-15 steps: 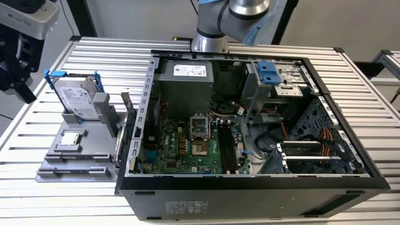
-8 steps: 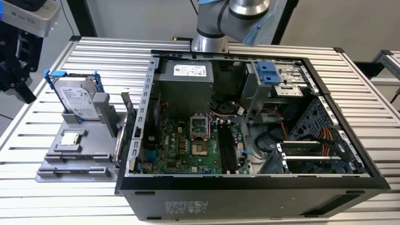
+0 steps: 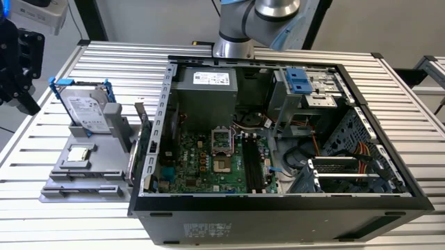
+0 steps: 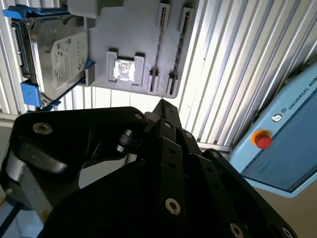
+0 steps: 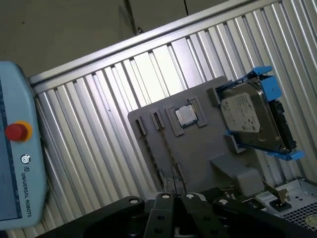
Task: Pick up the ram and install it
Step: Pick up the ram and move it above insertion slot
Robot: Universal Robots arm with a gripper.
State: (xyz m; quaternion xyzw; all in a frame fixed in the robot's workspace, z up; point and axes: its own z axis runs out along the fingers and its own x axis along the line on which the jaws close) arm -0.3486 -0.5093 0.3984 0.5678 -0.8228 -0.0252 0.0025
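Observation:
The ram is in view, thin sticks standing edge-on in the grey holder's slots (image 3: 83,183); none shows at my gripper. My gripper (image 3: 16,66), a black body, hangs high at the exterior view's far left, above and beyond the grey holder plate (image 3: 104,156). Its black housing (image 4: 148,173) crosses both wrist views, with the holder plate (image 5: 198,148) far beneath. The open computer case (image 3: 278,208) lies on the table, its motherboard (image 3: 208,161) showing long dark memory slots (image 3: 251,165).
The holder carries a hard drive in a blue frame (image 3: 87,109) and a small square processor (image 3: 78,153). A green expansion card (image 3: 141,140) stands between holder and case. A blue-grey pendant with a red button (image 4: 261,140) lies beside the slatted table (image 3: 125,57).

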